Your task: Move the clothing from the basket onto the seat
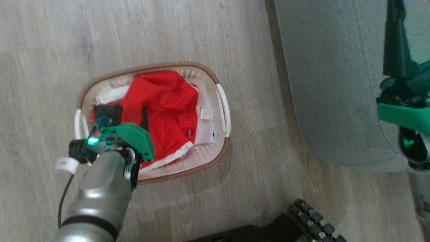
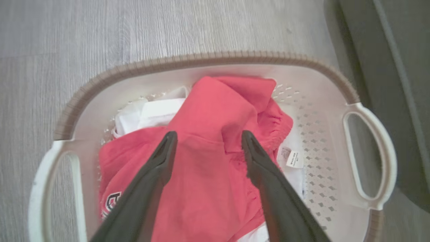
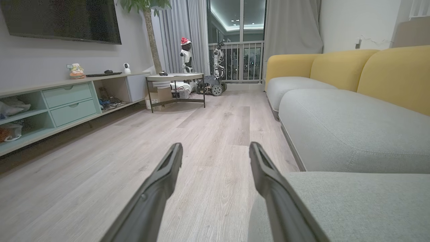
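in the basket [image 2: 201,58], the clothing [image 2: 208,174] bears an unreadable label [image 2: 291,157].

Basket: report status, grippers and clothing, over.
Left gripper open over the clothing, nothing gripped yet. Right gripper open, empty, at the seat. Clothing in the basket. Only floor between basket and seat.

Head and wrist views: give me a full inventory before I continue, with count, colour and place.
floor: pale wood planks
seat: grey-green cushions, right side of head view
basket: one, white with brown rim, on the floor left of the seat
clothing: one crumpled heap, red with white trim, in the basket
backrests: yellow, behind the seat
cabinet: one, pale green drawers, against the wall
side table: one, round, dark legs, past the cabinet
left pincer: dark, open, over the clothing
right pincer: dark, open, over the seat's edge
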{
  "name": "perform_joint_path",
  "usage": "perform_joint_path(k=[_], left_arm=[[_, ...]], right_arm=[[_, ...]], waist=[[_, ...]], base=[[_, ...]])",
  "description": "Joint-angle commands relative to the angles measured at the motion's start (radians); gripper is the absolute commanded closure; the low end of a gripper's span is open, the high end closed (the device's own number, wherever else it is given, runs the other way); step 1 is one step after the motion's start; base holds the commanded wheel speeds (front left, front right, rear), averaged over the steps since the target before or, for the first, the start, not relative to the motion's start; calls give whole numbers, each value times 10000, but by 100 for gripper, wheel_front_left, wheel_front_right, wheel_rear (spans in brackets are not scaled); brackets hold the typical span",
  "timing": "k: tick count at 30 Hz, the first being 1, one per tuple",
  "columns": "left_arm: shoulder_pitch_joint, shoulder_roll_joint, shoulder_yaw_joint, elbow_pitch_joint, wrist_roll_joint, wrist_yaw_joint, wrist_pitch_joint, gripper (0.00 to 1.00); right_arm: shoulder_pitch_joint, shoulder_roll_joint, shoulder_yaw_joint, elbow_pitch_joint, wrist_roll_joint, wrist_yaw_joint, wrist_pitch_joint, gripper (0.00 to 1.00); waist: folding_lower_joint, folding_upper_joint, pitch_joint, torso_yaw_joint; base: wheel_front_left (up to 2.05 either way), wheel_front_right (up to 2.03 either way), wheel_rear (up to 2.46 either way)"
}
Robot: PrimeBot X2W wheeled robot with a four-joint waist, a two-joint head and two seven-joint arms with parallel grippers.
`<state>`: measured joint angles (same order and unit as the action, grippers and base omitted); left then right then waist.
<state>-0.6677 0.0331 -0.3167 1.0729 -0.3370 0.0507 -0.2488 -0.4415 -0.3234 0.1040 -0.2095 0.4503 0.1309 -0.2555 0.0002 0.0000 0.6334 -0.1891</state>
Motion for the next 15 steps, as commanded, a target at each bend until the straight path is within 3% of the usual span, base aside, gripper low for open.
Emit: perform_joint_path(k=[1,9,15], left_arm=[[-259,171,72,321,121,-51,-28,0],[-1613,387,-76,1726,209,-13,117,0],[-2112,525,-175,2048,159,-123,1078,0]], right_arm=[[-43,-215,92,-441,70,-2,-63,0],[-432,-159,65,-671,172,-2,-63,0],[-599,-102,36,-712,240,-2,-63,0]], waist=[[-2,0,526,-201],[-2,0,1541,-529],[-2,0,2146,-761]], base=[[0,0,0],[0,0,0],[0,0,0]])
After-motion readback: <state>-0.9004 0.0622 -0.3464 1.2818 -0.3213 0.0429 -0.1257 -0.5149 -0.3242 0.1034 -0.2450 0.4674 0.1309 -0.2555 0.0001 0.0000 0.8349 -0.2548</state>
